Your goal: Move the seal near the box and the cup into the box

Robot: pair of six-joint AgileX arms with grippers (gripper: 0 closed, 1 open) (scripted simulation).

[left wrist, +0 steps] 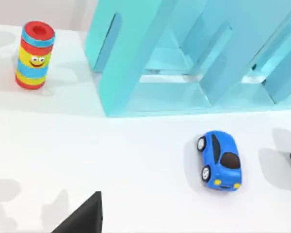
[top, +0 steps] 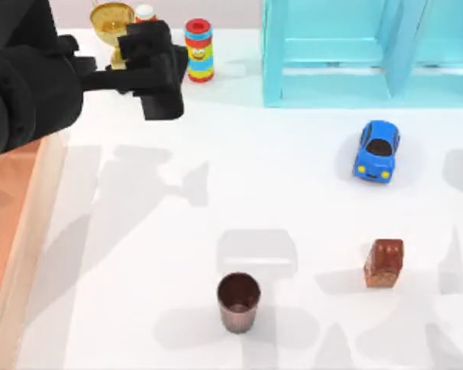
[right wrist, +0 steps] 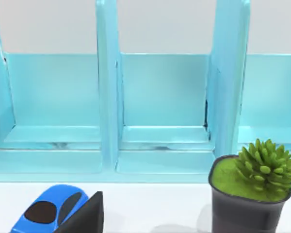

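Note:
The cup (top: 238,301), a small dark brown tumbler, stands upright near the table's front, about mid-width. The seal (top: 383,263), a reddish-brown upright block, stands to the cup's right and a little farther back. The box (top: 31,231), with a light-tan rim and reddish-brown inside, lies along the table's left edge. My left gripper (top: 158,73) hangs high over the back left of the table, far from the cup and seal and holding nothing that I can see. My right arm is parked on the right, its wrist camera facing the shelf.
A turquoise shelf unit (top: 355,54) fills the back right. A blue toy car (top: 376,149) sits before it. At the back left stand a gold trophy (top: 112,19), a white bottle (top: 145,11) and a striped smiley cylinder (top: 198,50). A potted plant (right wrist: 254,189) stands near the shelf.

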